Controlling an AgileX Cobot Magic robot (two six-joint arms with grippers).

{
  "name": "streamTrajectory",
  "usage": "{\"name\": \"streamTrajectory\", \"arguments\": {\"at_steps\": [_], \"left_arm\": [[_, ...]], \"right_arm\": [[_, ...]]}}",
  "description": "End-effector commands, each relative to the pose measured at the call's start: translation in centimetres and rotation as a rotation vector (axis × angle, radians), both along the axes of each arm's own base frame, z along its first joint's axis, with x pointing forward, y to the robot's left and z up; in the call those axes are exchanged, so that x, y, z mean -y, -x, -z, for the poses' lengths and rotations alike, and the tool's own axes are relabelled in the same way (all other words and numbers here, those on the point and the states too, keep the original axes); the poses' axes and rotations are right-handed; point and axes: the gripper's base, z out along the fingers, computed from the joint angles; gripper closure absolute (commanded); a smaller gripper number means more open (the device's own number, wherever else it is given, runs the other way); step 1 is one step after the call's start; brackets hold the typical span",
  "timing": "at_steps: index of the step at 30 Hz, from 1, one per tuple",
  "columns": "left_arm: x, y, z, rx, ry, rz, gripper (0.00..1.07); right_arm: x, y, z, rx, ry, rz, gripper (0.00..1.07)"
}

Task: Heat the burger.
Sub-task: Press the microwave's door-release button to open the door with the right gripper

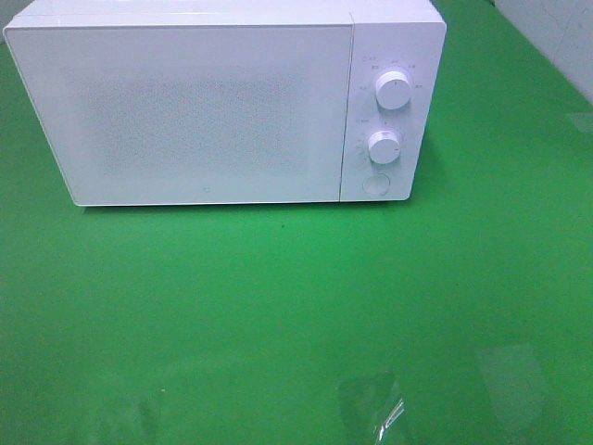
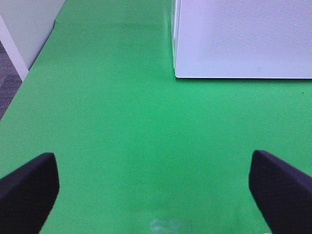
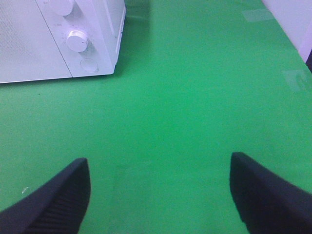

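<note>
The burger shows in no view. A white microwave (image 1: 204, 102) stands at the back of the green table with its door shut; two dials (image 1: 393, 90) and a round button (image 1: 374, 184) sit on its right panel. In the left wrist view my left gripper (image 2: 153, 195) is open, its black fingers (image 2: 29, 187) wide apart over bare green cloth, short of the microwave's (image 2: 243, 39) left front corner. My right gripper (image 3: 158, 195) is open too, fingers (image 3: 265, 192) spread over the cloth, short of the microwave's (image 3: 58, 39) dial side. Neither arm appears in the exterior high view.
The green table surface (image 1: 296, 306) stretches in front of the microwave. A white wall or panel (image 2: 24, 34) borders the table on the left arm's side. A pale wall (image 1: 556, 37) runs along the far right. Glare patches (image 1: 371, 403) lie near the front edge.
</note>
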Motion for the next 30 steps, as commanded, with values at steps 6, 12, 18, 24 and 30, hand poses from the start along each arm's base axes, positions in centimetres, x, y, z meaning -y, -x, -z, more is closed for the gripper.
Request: {"name": "streamTrajectory", "arguments": {"at_steps": [6, 12, 18, 24, 30], "left_arm": [[0.0, 0.2, 0.0, 0.027, 0.002, 0.000, 0.09], [0.0, 0.2, 0.0, 0.027, 0.002, 0.000, 0.09], [0.0, 0.2, 0.0, 0.027, 0.002, 0.000, 0.09], [0.0, 0.2, 0.0, 0.027, 0.002, 0.000, 0.09], [0.0, 0.2, 0.0, 0.027, 0.002, 0.000, 0.09]], "right_arm": [[0.0, 0.5, -0.7, 0.064, -0.006, 0.005, 0.31], [-0.2, -1.0, -2.5, 0.119, -0.027, -0.009, 0.31], [-0.3, -3.2, -3.0, 0.104, -0.026, -0.010, 0.31], [-0.4, -5.2, -3.5, 0.111, -0.026, -0.011, 0.31], [-0.5, -7.6, -3.8, 0.123, -0.021, -0.011, 0.31]]}}
